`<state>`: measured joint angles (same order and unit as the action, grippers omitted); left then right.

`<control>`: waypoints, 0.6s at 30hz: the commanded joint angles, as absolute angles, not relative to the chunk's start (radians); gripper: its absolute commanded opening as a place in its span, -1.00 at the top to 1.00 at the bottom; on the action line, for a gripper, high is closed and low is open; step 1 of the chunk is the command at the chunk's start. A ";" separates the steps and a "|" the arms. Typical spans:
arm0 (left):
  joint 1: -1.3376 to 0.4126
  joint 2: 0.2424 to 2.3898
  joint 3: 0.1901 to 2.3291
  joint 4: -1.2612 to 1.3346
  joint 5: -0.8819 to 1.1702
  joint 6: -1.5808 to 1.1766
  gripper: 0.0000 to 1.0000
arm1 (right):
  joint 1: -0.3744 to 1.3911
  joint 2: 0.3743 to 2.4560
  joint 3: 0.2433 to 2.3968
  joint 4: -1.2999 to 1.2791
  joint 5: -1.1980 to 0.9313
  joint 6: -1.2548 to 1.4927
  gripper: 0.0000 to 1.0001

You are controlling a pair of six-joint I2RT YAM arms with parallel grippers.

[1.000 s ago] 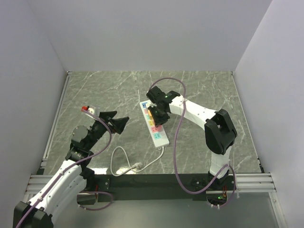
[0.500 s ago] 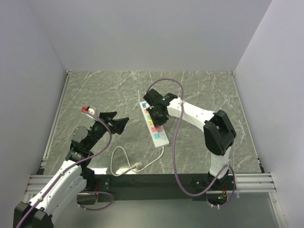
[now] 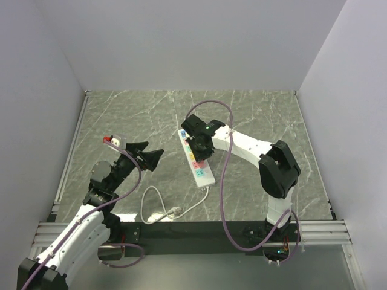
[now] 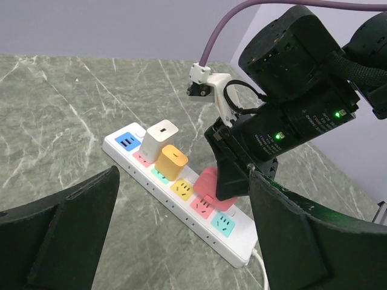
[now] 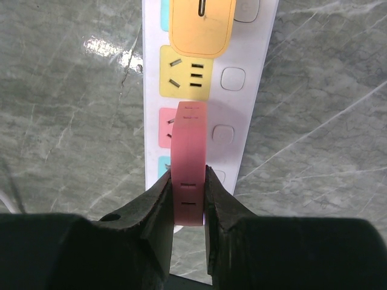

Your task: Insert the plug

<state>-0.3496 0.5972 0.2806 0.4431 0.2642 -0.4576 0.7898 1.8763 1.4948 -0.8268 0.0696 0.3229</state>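
Observation:
A white power strip with coloured sockets lies mid-table. My right gripper is over it, shut on a pink plug held edge-on between the fingers. In the left wrist view the pink plug tilts over the pink socket, its lower edge at the strip; the prongs are hidden. A yellow plug and a white plug sit in the strip further along. My left gripper hangs open to the left of the strip, holding nothing.
The strip's white cord loops across the table towards the near edge. A free yellow socket and a turquoise socket flank the pink one. Grey walls enclose the table on three sides.
My right gripper has barely moved over the strip with the pink plug. The left arm has barely moved.

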 commanded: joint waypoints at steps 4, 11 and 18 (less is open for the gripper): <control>-0.344 0.592 0.276 0.471 0.276 -0.466 -0.87 | 0.813 1.908 1.436 -0.762 0.028 0.350 1.00; -0.344 0.600 0.278 0.476 0.279 -0.465 -0.87 | 0.813 1.917 1.410 -0.738 0.009 0.356 1.00; -0.342 0.604 0.276 0.479 0.279 -0.465 -0.87 | 0.815 1.933 1.385 -0.712 0.003 0.360 1.00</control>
